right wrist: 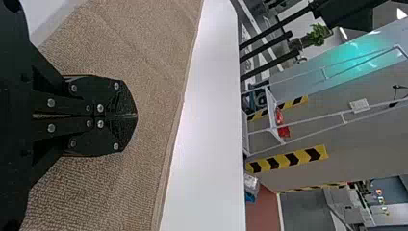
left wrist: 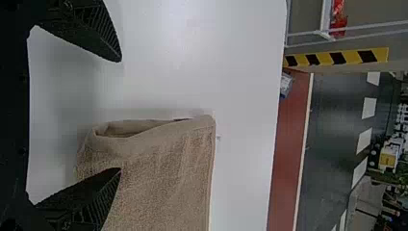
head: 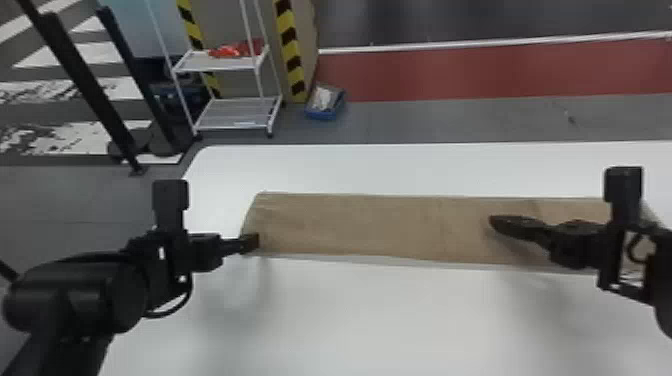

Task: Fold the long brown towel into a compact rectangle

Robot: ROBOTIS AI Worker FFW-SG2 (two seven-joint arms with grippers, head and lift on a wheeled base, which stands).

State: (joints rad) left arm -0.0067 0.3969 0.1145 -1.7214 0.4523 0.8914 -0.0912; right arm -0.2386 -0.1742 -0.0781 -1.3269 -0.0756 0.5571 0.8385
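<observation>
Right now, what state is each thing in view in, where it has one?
Long brown towel: a flat strip, layers showing at its left end, not yet compact
Left end effector: open, at that end
Right end effector: shut, over the towel
Blue bin: open-topped, something pale inside
Cart: something red on a shelf

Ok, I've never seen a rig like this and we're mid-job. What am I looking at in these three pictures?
This is a two-armed robot at a white table. The head view looks forward and down from its head; each wrist view comes from a camera on that arm and is turned sideways. A brown towel lies across the table as a long strip. The left gripper is open at the towel's left end; the right gripper is shut above the towel. Neither appears to hold anything.
</observation>
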